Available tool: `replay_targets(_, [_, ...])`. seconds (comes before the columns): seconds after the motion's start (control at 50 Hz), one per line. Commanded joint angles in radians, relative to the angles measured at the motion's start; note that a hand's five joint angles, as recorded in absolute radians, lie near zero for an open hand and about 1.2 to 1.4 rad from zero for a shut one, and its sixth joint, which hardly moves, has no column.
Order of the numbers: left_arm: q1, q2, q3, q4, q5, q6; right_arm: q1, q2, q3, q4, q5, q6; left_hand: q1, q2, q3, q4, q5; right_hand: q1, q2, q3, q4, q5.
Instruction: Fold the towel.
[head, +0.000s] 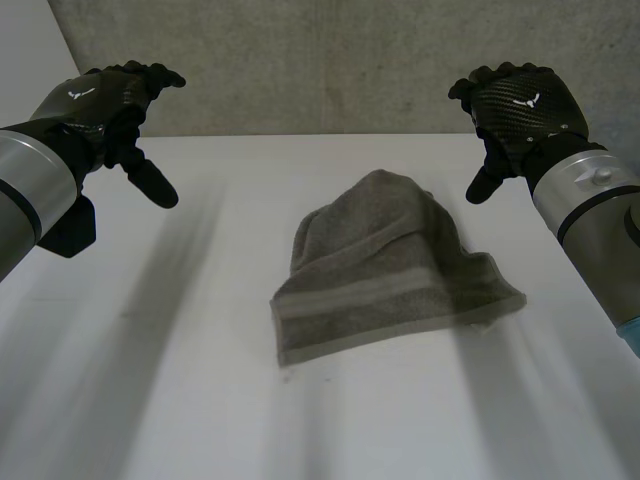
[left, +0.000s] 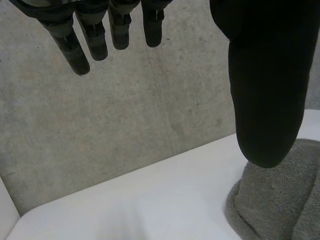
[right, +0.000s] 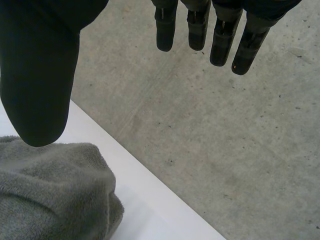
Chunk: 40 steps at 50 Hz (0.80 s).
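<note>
The grey towel (head: 385, 270) lies in a loose heap at the middle of the white table (head: 180, 400). Its striped hem is toward the near side, and the far part is humped and doubled over itself. That hump is the main risk. A grasp taken there would likely pinch several layers at once, so lifting would drag the bundle rather than open it. The corners are hard to pick out: the near right one seems to poke out flat, though it may be more than one layer. A one-sided pull could also slide the whole cloth across the smooth top, since nothing pins it.

The left hand (head: 115, 100) hangs above the table's far left, fingers loosely extended and thumb apart, holding nothing. The right hand (head: 515, 105) mirrors it at the far right, likewise spread and empty. Both are well apart from the towel.

Room is generous, with bare table on every side of the cloth and the most toward the near edge. The far edge runs close behind the hump, with the concrete wall (head: 330, 60) beyond it, so spreading away from the robot has the least margin.
</note>
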Motion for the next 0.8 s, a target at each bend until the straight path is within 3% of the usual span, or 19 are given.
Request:
replay_targets(0.02, [-0.002, -0.001, 0.0, 0.0, 0.0, 0.0, 0.0, 0.002, -0.006, 0.005, -0.005, 0.001, -0.003, 0.011, 0.009, 0.008, -0.034, -0.037, -0.049, -0.039, -0.061, -0.045])
replay_targets(0.26, [-0.009, -0.017, -0.013, -0.005, -0.002, -0.002, 0.002, 0.048, -0.02, 0.078, 0.014, -0.065, 0.018, 0.031, 0.03, 0.028, -0.014, -0.037, -0.049, -0.039, -0.061, -0.045])
replay_targets(0.36, [-0.054, -0.046, -0.052, -0.002, -0.005, 0.003, 0.0, 0.08, -0.009, 0.213, 0.015, -0.164, 0.044, 0.058, 0.056, 0.055, 0.013, -0.037, -0.049, -0.039, -0.061, -0.045])
replay_targets(0.48, [-0.116, -0.139, -0.075, 0.032, -0.006, 0.024, -0.009, 0.091, 0.048, 0.245, -0.003, -0.149, 0.044, 0.058, 0.056, 0.055, 0.013, -0.037, -0.049, -0.039, -0.061, -0.045])
replay_targets(0.54, [-0.138, -0.199, -0.071, 0.064, -0.008, 0.081, -0.003, 0.106, 0.097, 0.212, -0.024, -0.099, 0.041, 0.055, 0.053, 0.052, 0.01, -0.037, -0.049, -0.039, -0.061, -0.045])
replay_targets(0.7, [-0.124, -0.244, -0.049, 0.123, -0.003, 0.186, 0.043, 0.149, 0.169, 0.046, -0.058, 0.24, 0.023, 0.037, 0.036, 0.034, -0.008, -0.037, -0.049, -0.039, -0.061, -0.045])
replay_targets(0.74, [-0.115, -0.244, -0.051, 0.138, -0.003, 0.187, 0.134, 0.202, 0.161, -0.009, -0.051, 0.346, 0.023, 0.037, 0.035, 0.034, -0.008, -0.037, -0.049, -0.039, -0.061, -0.045])
replay_targets(0.8, [-0.085, -0.241, -0.054, 0.155, -0.002, 0.187, 0.222, 0.251, 0.123, -0.058, -0.046, 0.378, 0.023, 0.037, 0.035, 0.034, -0.008, -0.037, -0.049, -0.039, -0.061, -0.045])
